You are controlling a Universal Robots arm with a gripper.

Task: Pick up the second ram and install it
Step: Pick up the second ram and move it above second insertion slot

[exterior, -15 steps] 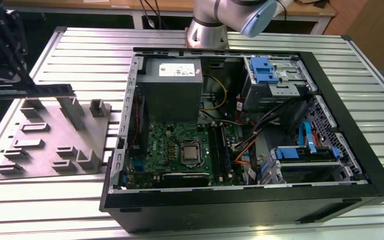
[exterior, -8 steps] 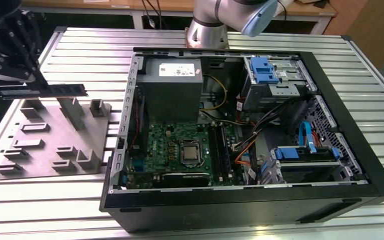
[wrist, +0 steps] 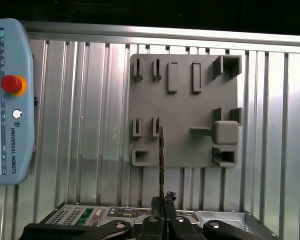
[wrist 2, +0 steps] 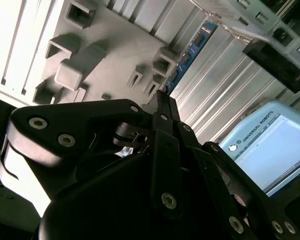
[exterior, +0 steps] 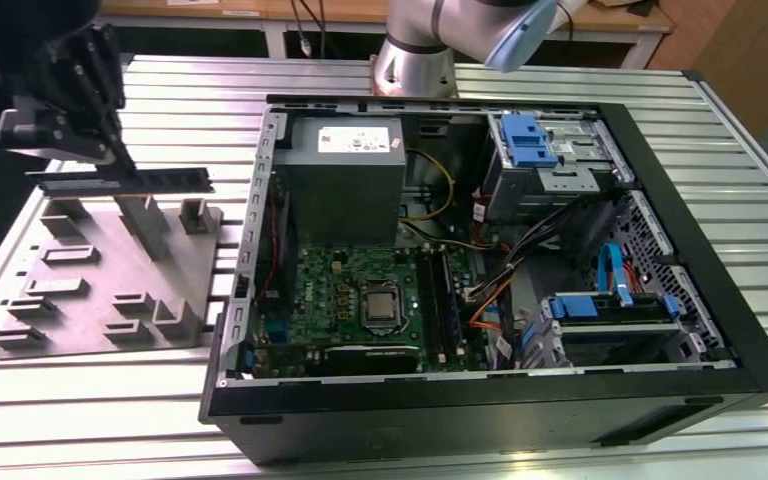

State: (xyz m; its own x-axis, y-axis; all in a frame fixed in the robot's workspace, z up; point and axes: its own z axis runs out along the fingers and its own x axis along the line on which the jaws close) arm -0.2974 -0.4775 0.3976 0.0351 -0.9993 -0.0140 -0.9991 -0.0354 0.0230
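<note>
Dark second ram, edge-on sliver in the first wrist view, pinched in the end effector

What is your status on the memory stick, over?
Gripper shut on memory stick, held level over the grey fixture block. Stick not yet in the computer case. Case open, nothing seen in the way.

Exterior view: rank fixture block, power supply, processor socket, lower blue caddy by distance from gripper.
1. fixture block, below the gripper holding the second ram.
2. power supply, inside the case.
3. processor socket, on the motherboard.
4. lower blue caddy, exterior view's right.
</note>
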